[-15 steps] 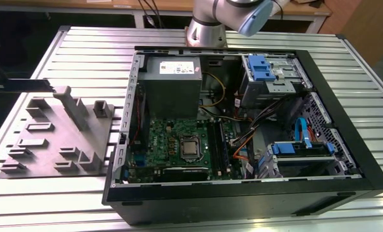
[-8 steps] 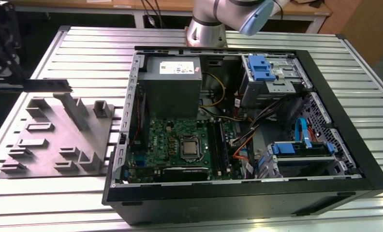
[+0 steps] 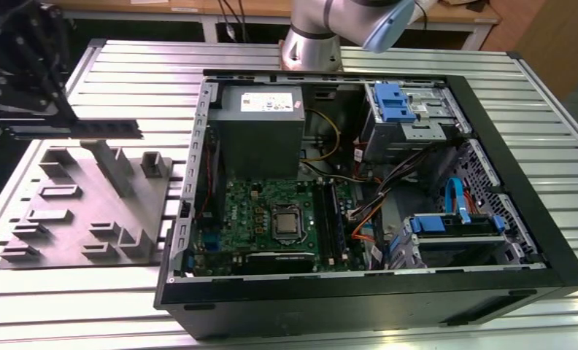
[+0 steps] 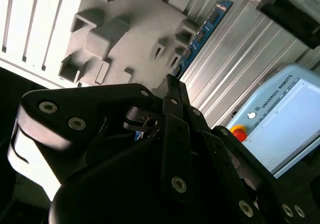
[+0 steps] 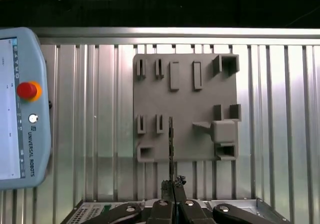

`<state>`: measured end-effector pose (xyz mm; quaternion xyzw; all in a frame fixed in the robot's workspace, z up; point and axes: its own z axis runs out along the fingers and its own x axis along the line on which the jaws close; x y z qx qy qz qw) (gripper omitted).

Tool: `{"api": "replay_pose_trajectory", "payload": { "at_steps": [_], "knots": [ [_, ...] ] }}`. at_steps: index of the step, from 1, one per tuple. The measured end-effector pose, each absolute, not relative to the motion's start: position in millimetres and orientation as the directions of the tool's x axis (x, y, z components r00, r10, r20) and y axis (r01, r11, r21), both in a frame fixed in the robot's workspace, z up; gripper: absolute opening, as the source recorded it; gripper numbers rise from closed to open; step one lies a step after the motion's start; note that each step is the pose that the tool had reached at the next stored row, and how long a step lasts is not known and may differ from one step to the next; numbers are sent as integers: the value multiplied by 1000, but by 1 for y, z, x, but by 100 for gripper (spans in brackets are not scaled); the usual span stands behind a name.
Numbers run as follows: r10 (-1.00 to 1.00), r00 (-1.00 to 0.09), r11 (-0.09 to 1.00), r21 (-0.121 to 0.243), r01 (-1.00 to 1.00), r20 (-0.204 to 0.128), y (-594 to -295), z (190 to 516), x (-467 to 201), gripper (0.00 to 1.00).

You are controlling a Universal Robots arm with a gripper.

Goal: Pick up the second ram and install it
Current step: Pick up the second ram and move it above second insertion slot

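Now | gripper clamps second ram | over grey holder | pendant beside

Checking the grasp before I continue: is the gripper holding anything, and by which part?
Yes: the gripper is shut on the second ram, gripped near its middle, the rest jutting out above the grey fixture plate.

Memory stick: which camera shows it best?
The exterior view: the memory stick shows its long side there. The first wrist view sees it edge-on, a thin line; the second wrist view shows its blue face slanting away.
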<state>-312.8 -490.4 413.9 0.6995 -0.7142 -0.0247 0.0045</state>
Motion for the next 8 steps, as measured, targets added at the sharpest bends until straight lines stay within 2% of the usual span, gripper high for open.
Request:
{"api": "replay_pose_trajectory", "payload": {
  "at_steps": [8],
  "knots": [
    [-999, -21, 20, 42, -999, -28, -490, 414, -276, 11]
  ]
}}
